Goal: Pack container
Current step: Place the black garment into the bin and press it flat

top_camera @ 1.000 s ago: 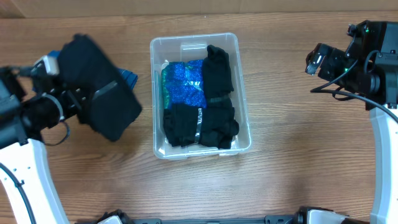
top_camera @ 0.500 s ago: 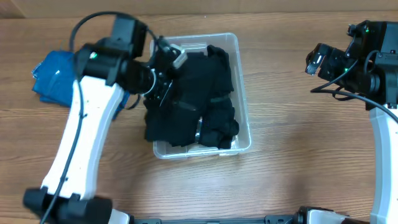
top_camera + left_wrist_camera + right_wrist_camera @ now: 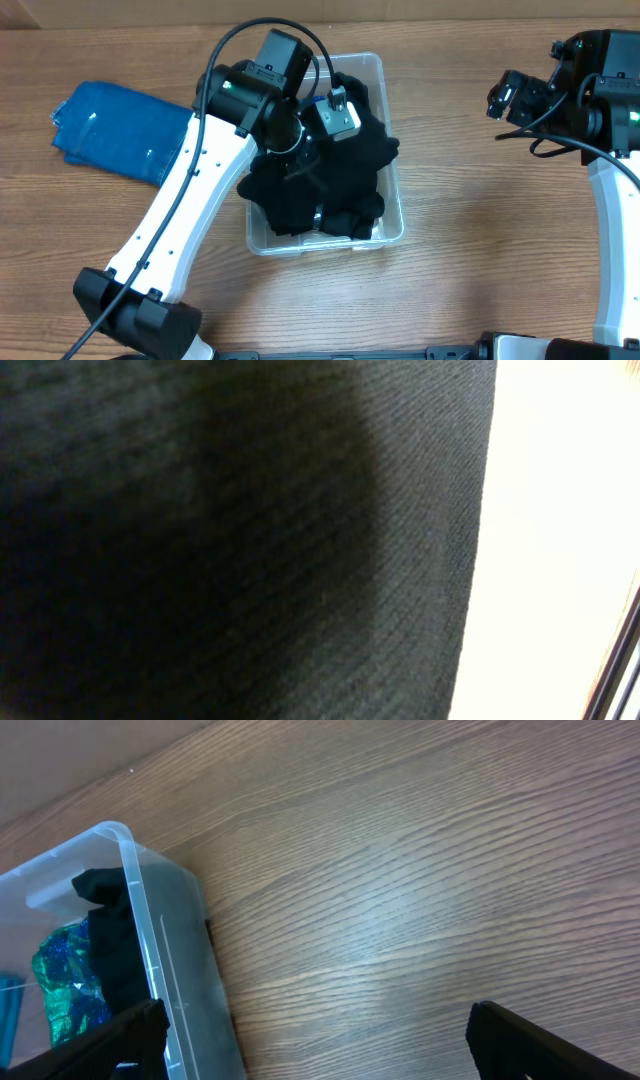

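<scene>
Black fabric garment [image 3: 362,150] hangs above the clear rectangular plastic container [image 3: 392,228], held by the left end effector [image 3: 305,158]. Right end effector [image 3: 503,98], spread, stands well right.

The left arm [image 3: 200,170] has swung from the table's left side to above the clear rectangular plastic container [image 3: 395,215]. The black fabric garment [image 3: 355,160] it carries now hangs over the contents. The folded blue cloth [image 3: 110,145] lies uncovered.
</scene>
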You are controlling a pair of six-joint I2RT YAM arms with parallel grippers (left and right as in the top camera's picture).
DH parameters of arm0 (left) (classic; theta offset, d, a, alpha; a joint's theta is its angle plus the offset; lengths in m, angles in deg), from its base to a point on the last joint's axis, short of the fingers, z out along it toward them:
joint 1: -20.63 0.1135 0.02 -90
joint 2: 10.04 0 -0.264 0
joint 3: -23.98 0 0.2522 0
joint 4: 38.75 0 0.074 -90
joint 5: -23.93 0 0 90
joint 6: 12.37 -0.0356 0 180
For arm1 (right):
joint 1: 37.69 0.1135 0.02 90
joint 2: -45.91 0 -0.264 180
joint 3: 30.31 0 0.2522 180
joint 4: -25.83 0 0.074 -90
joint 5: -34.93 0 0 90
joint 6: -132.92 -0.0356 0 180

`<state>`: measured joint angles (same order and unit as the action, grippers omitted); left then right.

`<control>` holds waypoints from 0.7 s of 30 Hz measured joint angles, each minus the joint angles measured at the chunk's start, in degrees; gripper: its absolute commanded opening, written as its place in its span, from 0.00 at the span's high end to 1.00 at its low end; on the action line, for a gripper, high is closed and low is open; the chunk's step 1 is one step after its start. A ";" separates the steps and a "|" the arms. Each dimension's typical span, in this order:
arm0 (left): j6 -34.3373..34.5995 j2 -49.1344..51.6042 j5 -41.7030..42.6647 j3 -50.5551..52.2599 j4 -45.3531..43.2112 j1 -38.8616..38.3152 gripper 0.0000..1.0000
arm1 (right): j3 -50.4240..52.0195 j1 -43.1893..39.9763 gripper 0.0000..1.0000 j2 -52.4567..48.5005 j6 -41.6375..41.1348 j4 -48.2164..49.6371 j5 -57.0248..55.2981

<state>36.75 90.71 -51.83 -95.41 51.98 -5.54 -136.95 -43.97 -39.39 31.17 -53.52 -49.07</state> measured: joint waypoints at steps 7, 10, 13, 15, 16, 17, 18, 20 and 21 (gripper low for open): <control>-4.11 0.42 -0.39 9.01 -2.54 0.00 0.96 | 0.00 0.00 0.00 0.00 -0.02 -0.02 0.02; -5.03 0.52 -0.44 10.54 -3.78 -0.28 0.96 | 0.00 0.00 0.00 0.00 -0.02 -0.04 0.00; -7.10 0.52 -0.66 12.26 -4.35 -1.60 0.96 | 0.00 0.00 0.00 0.00 -0.02 -0.04 0.00; -8.90 0.52 -0.68 14.56 -4.94 -3.21 0.96 | 0.00 0.00 0.00 0.00 -0.04 -0.04 0.00; -9.38 0.52 -0.70 15.76 -5.77 -3.89 0.96 | 0.00 0.00 0.00 0.00 -0.02 -0.02 0.00; -9.94 0.52 -0.81 17.03 -6.62 -4.46 0.96 | 0.00 0.00 0.00 0.00 -0.04 -0.07 0.00; -10.29 0.55 -1.18 17.92 -7.13 -4.92 0.96 | 0.00 0.00 0.00 0.00 -0.04 -0.07 0.02; -10.38 0.55 -1.99 18.38 -7.63 -5.33 0.80 | 0.00 0.00 0.00 0.00 -0.02 -0.02 -0.02; -10.38 0.55 -2.32 18.40 -7.76 -5.38 0.00 | 0.00 0.00 0.00 0.00 -0.02 -0.04 0.00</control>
<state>26.36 91.26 -54.15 -77.01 44.22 -10.92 -136.95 -43.97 -39.39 31.15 -53.56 -49.07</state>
